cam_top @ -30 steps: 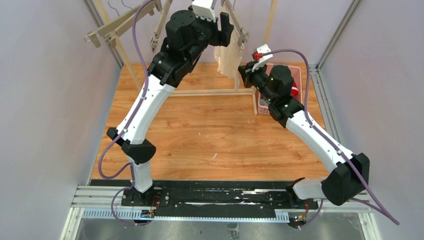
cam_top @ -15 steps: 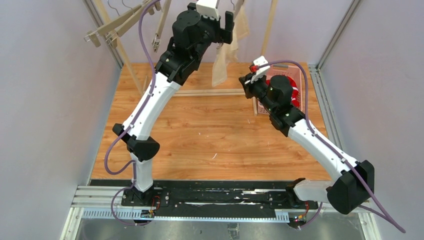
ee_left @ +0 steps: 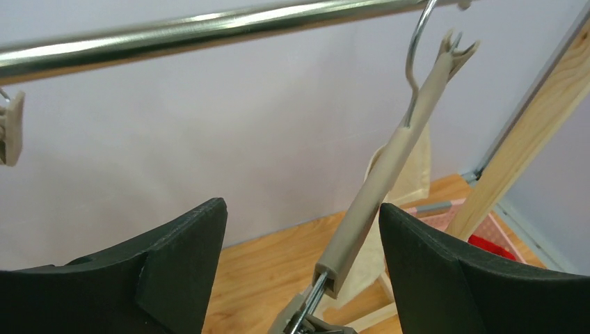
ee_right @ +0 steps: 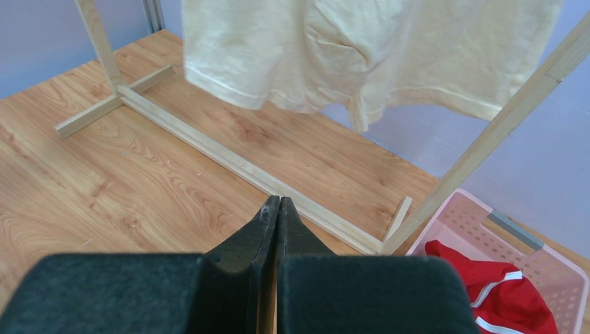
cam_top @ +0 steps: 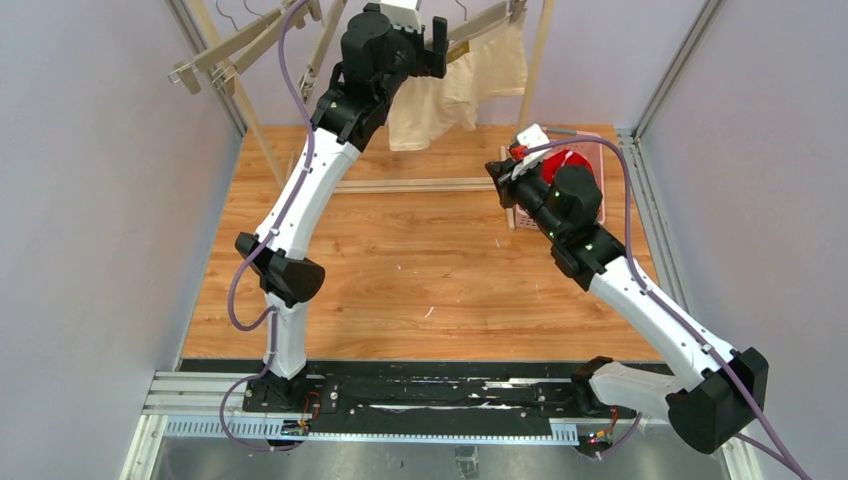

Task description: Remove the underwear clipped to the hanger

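Observation:
The cream underwear [cam_top: 460, 95] hangs clipped to a grey hanger [cam_top: 482, 22] on the metal rail [ee_left: 209, 31]. My left gripper [cam_top: 440, 50] is raised at the hanger's left end and is open. In the left wrist view the hanger's bar [ee_left: 379, 188] passes between the spread fingers of the left gripper [ee_left: 303, 209], touching neither, with a clip [ee_left: 306, 321] just below. My right gripper [cam_top: 491, 168] is shut and empty, low in front of the cream underwear [ee_right: 362, 49]. The red underwear [ee_right: 501, 285] lies in the pink basket [ee_right: 480, 216].
The wooden rack's base bars [ee_right: 243, 167] lie on the table under the hanging cloth, and a slanted upright [ee_right: 501, 125] stands beside the basket [cam_top: 600, 150]. Empty hangers [cam_top: 240, 45] hang at the far left. A bare clip [ee_left: 8, 129] shows on the rail.
The left gripper opened wider and moved along the hanger. The hanger swung round, so the cream underwear now hangs broadside. The right arm, still shut, drew back.

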{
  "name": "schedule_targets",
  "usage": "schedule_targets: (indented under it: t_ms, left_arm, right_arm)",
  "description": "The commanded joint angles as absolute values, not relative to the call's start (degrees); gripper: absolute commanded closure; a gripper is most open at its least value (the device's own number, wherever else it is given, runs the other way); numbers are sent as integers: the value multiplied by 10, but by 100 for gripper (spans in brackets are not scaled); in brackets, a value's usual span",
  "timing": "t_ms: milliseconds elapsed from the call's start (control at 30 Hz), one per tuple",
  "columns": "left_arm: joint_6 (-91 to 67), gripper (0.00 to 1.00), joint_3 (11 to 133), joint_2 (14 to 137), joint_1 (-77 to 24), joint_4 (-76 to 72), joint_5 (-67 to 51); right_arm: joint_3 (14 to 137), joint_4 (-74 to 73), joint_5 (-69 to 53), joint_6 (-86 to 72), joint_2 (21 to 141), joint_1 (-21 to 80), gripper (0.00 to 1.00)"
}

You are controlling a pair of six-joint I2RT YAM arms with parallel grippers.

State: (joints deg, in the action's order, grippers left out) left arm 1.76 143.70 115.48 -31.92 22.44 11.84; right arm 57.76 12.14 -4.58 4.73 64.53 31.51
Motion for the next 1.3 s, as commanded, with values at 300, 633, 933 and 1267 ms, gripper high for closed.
schedule_targets:
  t_ms: [300, 633, 933, 1267]
  left_arm:
    - [26, 17, 1438, 1153, -316, 228, 68]
    - [23, 18, 1459, 1163, -316, 211, 52]
    - [22, 40, 1448, 1165, -317, 223, 39]
    - [20, 54, 1424, 1156, -317, 233, 21]
  right_arm:
    - [559, 138, -40, 62, 635, 346, 99]
    - [546, 140, -35, 69, 631, 356, 99]
    - [537, 144, -27, 73, 615, 362, 99]
    - [526, 154, -22, 77, 587, 371, 99]
